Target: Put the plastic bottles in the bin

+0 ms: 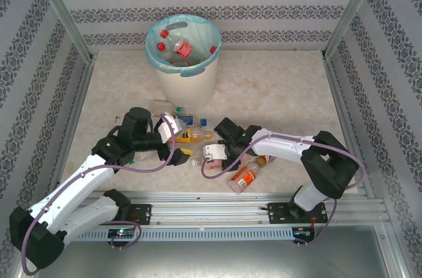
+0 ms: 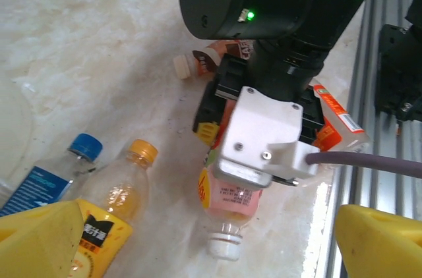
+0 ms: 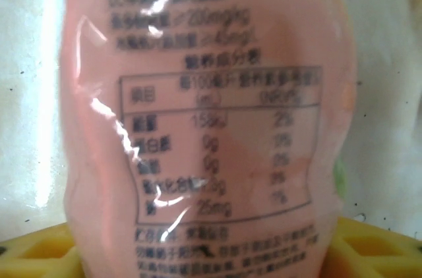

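A pink bottle [image 3: 204,113] with a white cap [image 2: 226,244] lies on the table, and my right gripper [image 3: 208,258] is closing on it, yellow fingers [image 3: 33,255] at both its sides. From above, the right gripper [image 1: 210,159] sits low at the table's middle front. My left gripper [image 2: 211,251] is open wide, nothing held, facing that bottle from the left [image 1: 183,136]. An orange bottle [image 2: 119,202] and a clear blue-capped bottle [image 2: 56,176] lie by its left finger. The cream bin [image 1: 183,70] with a blue liner stands at the back, holding red-capped bottles [image 1: 179,47].
More bottles lie around the right arm: an orange one [image 1: 245,177] near the front rail and a brown one with a cream cap [image 2: 201,60]. A metal rail [image 1: 217,207] runs along the front edge. Patterned walls close in three sides.
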